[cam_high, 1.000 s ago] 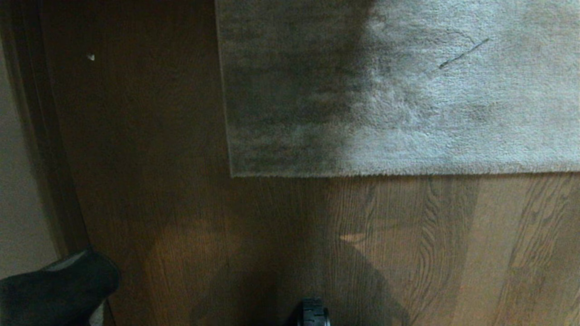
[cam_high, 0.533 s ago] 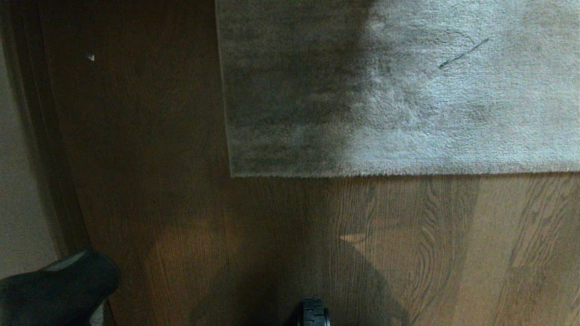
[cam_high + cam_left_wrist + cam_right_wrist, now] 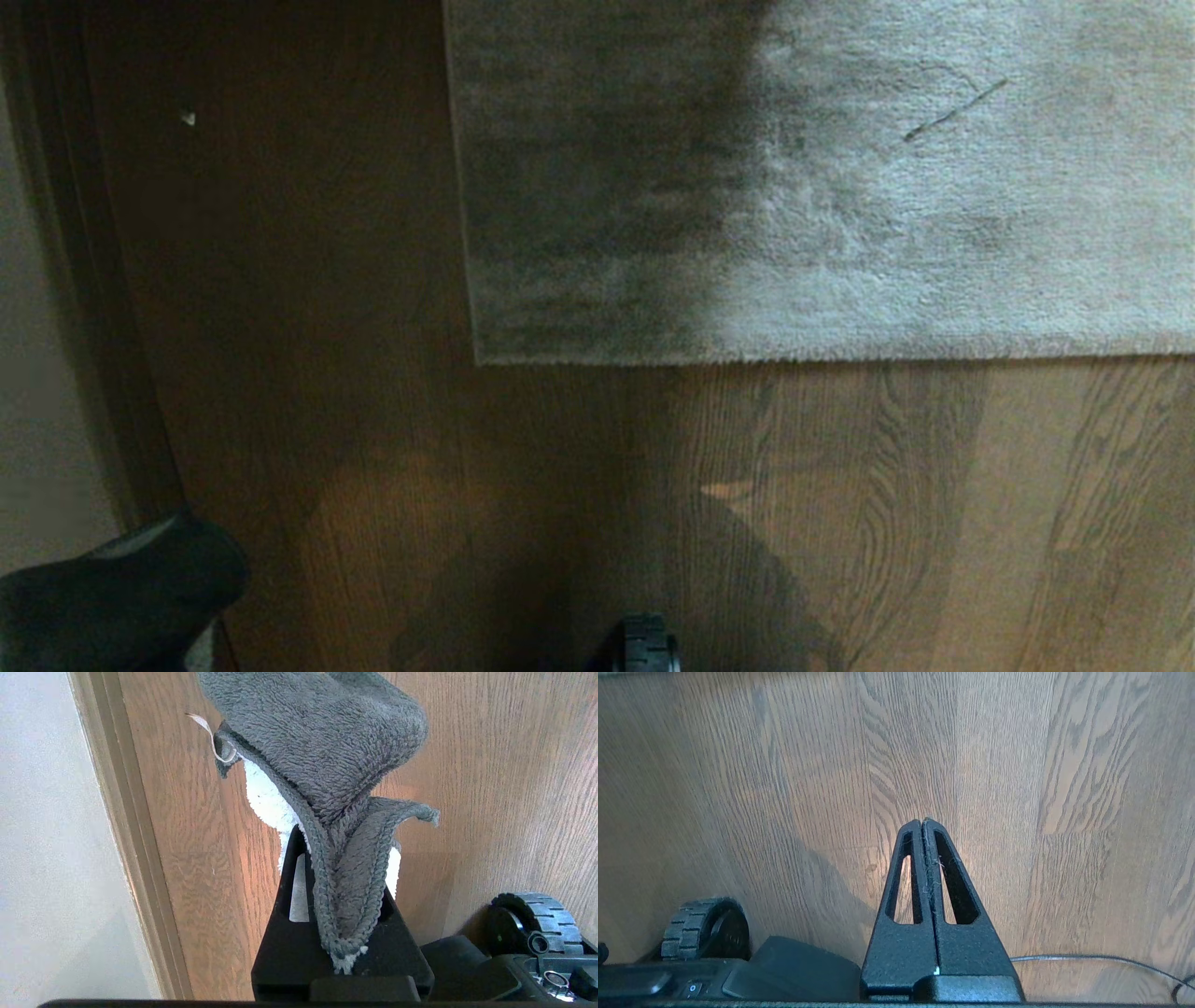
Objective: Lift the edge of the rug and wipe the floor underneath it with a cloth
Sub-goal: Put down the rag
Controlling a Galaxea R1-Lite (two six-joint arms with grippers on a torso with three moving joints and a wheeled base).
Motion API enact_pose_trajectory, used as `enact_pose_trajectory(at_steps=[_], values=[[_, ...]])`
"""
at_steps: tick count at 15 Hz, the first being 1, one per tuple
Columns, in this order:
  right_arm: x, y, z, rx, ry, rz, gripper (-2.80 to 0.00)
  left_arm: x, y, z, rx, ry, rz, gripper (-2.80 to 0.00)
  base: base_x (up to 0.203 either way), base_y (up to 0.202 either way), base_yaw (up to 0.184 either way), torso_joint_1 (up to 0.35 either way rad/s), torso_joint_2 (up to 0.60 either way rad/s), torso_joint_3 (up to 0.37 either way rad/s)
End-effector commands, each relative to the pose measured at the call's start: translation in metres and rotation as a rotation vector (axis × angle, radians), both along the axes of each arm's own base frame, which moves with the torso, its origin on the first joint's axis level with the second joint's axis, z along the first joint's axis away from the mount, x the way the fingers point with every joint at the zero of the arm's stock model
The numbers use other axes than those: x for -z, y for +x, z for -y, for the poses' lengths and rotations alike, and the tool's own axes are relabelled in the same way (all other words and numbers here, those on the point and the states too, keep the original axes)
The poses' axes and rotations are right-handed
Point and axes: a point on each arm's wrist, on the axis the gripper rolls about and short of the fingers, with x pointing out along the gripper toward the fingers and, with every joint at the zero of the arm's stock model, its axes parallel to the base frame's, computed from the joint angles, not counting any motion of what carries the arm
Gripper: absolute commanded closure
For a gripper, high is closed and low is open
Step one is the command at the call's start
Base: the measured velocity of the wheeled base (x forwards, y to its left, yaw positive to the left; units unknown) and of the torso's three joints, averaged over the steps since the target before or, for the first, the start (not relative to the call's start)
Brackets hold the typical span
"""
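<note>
The grey-beige rug (image 3: 887, 187) lies flat, its straight rug edge (image 3: 840, 357) running across the brown wood-grain floor (image 3: 485, 485). My left gripper (image 3: 343, 840) is shut on the cloth (image 3: 327, 756), a grey rag with a white underside that bunches over the fingers. In the head view the cloth (image 3: 121, 597) shows as a dark lump at the lower left, well away from the rug. My right gripper (image 3: 922, 821) is shut on nothing, hanging over bare floor (image 3: 1017, 765); it is outside the head view.
A pale wall and dark skirting (image 3: 84, 327) run along the left. The base's wheel (image 3: 647, 644) sits at the bottom middle. A thin cable (image 3: 1087, 957) lies on the floor near the right gripper. A small white speck (image 3: 188, 118) lies left of the rug.
</note>
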Motion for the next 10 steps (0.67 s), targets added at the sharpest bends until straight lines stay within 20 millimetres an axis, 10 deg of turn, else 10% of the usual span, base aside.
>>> enact_pose_trajectory(at_steps=[1, 10], values=[[0.0003, -0.0011, 0.0, 0.0, 0.0, 0.014, 0.0, -0.0001, 0.0, 0.0, -0.001, 0.0, 0.001, 0.0, 0.0, 0.0, 0.0, 0.0, 0.0, 0.0], [0.0003, -0.0011, 0.0, 0.0, 0.0, 0.014, 0.0, 0.0002, 0.0001, 0.0, -0.001, 0.0, 0.0, 0.0, 0.0, 0.0, 0.0, 0.0, 0.0, 0.0]])
